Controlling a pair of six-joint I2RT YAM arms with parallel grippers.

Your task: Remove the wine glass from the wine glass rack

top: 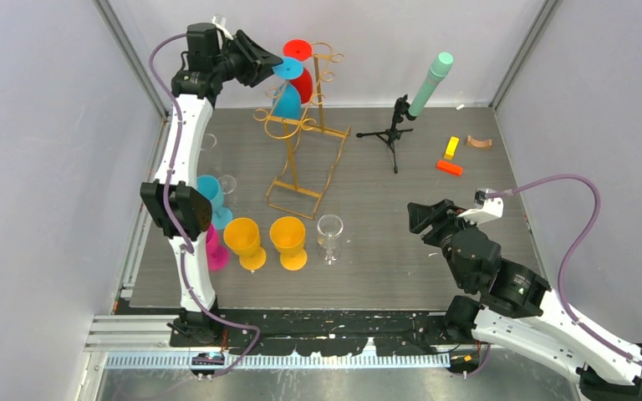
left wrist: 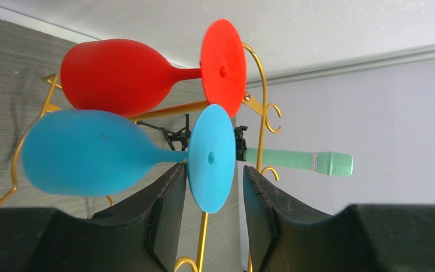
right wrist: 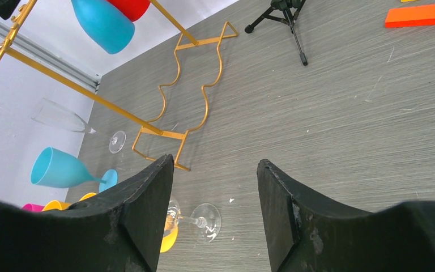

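Note:
The gold wire wine glass rack (top: pixel 305 159) stands at the back middle of the table. A blue wine glass (top: pixel 287 100) and a red wine glass (top: pixel 301 79) hang on it, bowls down. My left gripper (top: pixel 263 60) is raised at the rack's top. In the left wrist view the left gripper (left wrist: pixel 214 169) is open, its jaws on either side of the blue glass's round foot (left wrist: pixel 210 158). The red glass (left wrist: pixel 116 76) hangs just beyond it on the rack (left wrist: pixel 259 85). My right gripper (top: pixel 422 215) hovers well above the table at the right, open and empty (right wrist: pixel 215 161).
A black tripod with a green tube (top: pixel 401 125) stands right of the rack. Cyan (top: pixel 211 196), pink (top: pixel 215 251), two orange (top: pixel 244 242) and clear (top: pixel 329 234) glasses stand at the front left. Orange (top: pixel 449 167) and yellow (top: pixel 451 148) blocks lie at the back right.

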